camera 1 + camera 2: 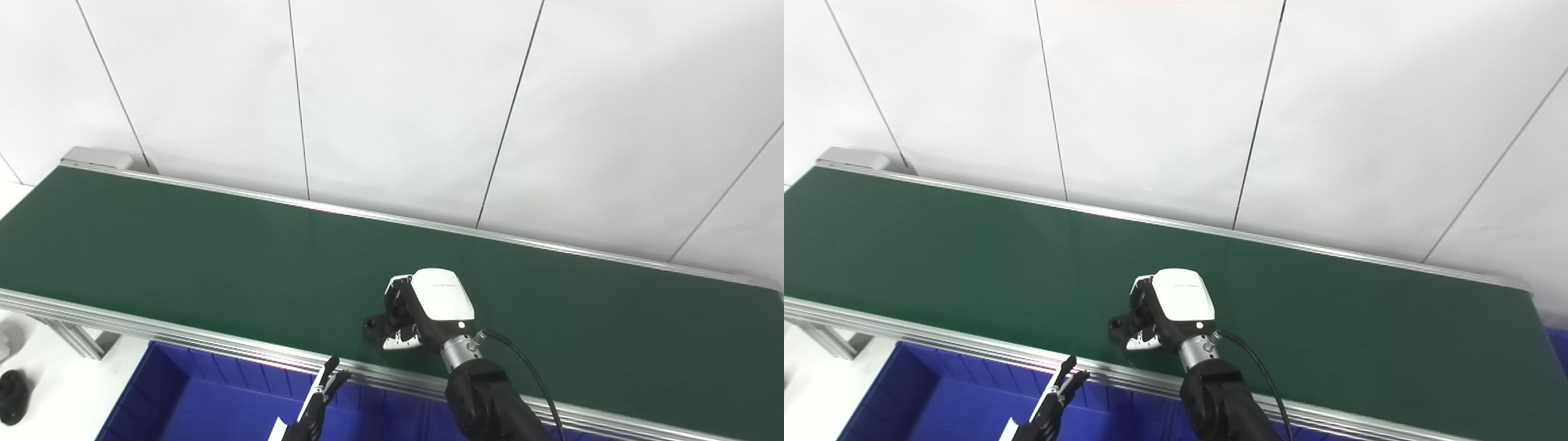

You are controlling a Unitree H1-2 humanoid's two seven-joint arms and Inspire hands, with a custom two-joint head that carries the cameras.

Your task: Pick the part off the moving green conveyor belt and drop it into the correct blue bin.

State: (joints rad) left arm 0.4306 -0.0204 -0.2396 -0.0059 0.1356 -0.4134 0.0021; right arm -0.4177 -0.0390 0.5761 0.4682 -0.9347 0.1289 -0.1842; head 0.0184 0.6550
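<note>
Right hand curls around the black part on the belt above the bin; belt motion could slip it free.

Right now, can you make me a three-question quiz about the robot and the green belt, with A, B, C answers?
1. Where is the right hand?
A. Over the conveyor belt
B. Inside the blue bin
C. Against the white wall

2. What colour is the bin below the belt's near rail?
A. Red
B. Yellow
C. Blue

3. What is the right hand doing?
A. Lying flat and spread out
B. Curled around a small black part
C. Holding a white cup

Answers:
1. A, the hand sits above the green surface near its front edge.
2. C, the bin walls under the silver rail are plainly blue.
3. B, the fingers curl down over a dark piece on the belt. The left hand waits low by the bin.
</note>
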